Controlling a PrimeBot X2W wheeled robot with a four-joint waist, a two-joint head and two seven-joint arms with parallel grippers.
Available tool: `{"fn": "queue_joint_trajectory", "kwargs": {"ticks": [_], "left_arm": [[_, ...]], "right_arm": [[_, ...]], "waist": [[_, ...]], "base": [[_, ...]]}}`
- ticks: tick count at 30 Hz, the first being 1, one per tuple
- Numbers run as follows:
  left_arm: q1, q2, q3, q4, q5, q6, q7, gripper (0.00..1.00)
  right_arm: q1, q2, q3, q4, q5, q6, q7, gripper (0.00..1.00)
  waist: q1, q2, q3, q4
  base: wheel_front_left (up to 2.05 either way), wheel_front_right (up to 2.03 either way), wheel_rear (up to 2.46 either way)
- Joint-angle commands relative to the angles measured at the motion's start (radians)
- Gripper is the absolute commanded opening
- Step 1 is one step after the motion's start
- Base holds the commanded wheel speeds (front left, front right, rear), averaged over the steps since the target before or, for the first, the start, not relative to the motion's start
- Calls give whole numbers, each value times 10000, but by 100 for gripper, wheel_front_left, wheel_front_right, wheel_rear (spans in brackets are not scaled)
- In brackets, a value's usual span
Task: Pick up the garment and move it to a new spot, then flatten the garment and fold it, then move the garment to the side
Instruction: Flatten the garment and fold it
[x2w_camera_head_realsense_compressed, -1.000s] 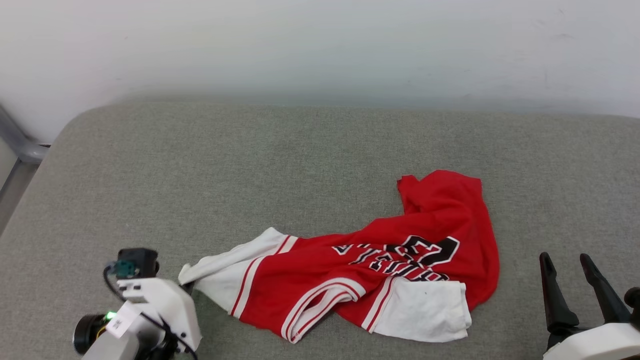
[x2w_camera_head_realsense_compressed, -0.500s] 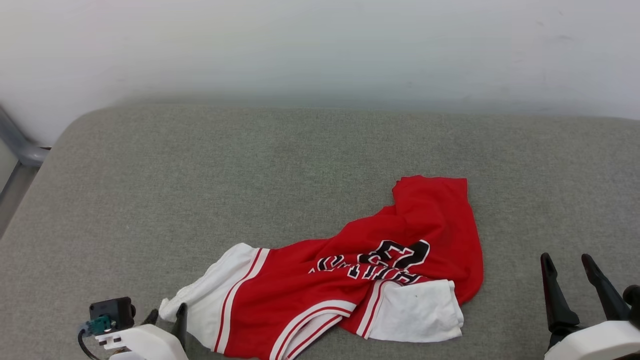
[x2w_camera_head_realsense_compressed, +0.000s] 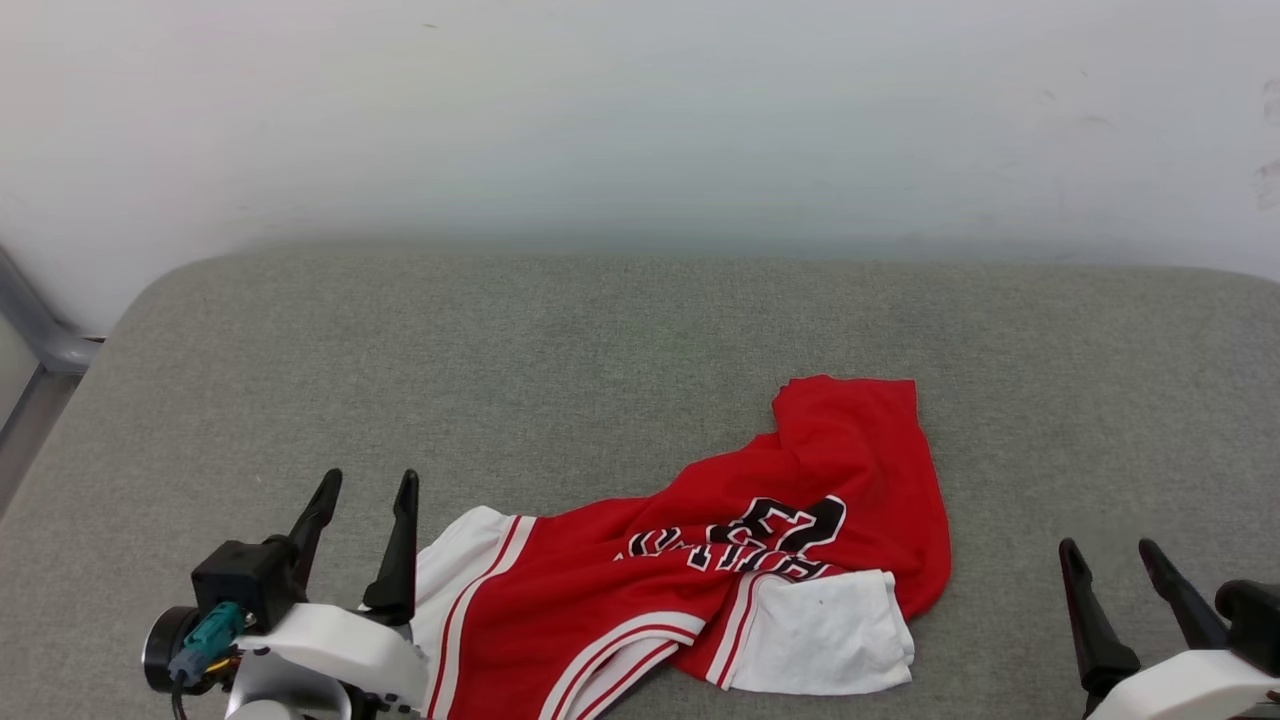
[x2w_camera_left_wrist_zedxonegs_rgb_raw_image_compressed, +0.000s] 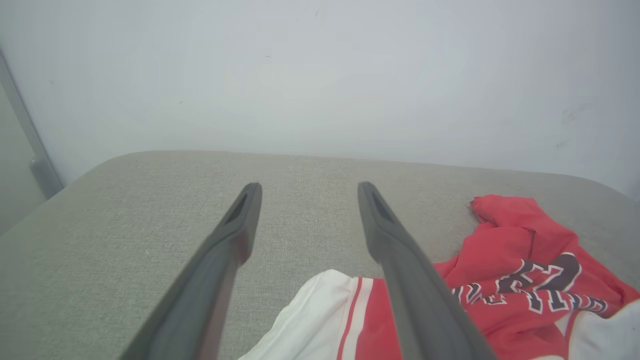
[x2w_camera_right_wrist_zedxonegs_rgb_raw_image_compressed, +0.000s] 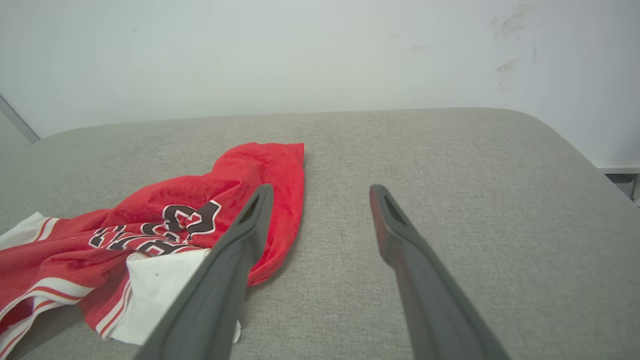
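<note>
Noted: the red jersey-style T-shirt with white short sleeves (x2w_camera_head_realsense_compressed: 800, 480) is cut off along its near edge by the bottom of the head view. Its black lettering (x2w_camera_head_realsense_compressed: 770, 535) is creased into folds, and only "23" is legible. In the left wrist view, a dark finger of the left hand (x2w_camera_left_wrist_zedxonegs_rgb_raw_image_compressed: 308, 185) covers part of the shirt. The body of the right hand (x2w_camera_head_realsense_compressed: 1108, 546) is cut off at the lower right corner of the head view.

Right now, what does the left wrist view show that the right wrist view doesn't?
Left wrist view: the left gripper, open, one finger crossing the red cloth beside the striped white sleeve. Right wrist view: the right gripper, open, one finger crossing the other white sleeve. Both: the crumpled red garment with its black lettering up, the grey cushion and the pale wall.
</note>
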Motion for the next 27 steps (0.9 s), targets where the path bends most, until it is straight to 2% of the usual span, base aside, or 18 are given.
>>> {"fn": "queue_joint_trajectory", "kwargs": {"ticks": [1, 6, 13, 20, 27], "left_arm": [[-27, -80, -14, -141, 111, 0, -83, 100], [200, -152, -131, -586, 504, -70, -126, 100], [430, -346, -362, -954, 699, 52, -135, 100], [73, -541, -495, -1115, 789, -26, -145, 100], [-196, -622, -446, -1016, 884, -101, -154, 100]], "right_arm": [[126, 14, 24, -38, -58, -7, 158, 100], [341, -319, 299, 127, 25, -7, 1494, 100], [223, -1409, 1570, 588, 808, -7, 4185, 100], [-850, -2002, 3024, 1466, 1571, -7, 4686, 100], [-1763, -2207, 3908, 3314, 2058, -7, 4566, 100]], "waist": [[1, 0, -13, -9], [1, 0, -33, -13], [1, 0, 116, 203], [1, 0, 707, 688], [1, 0, 1186, 1061]], "base": [[0, 0, 0], [0, 0, 0], [0, 0, 0], [0, 0, 0], [0, 0, 0]]}}
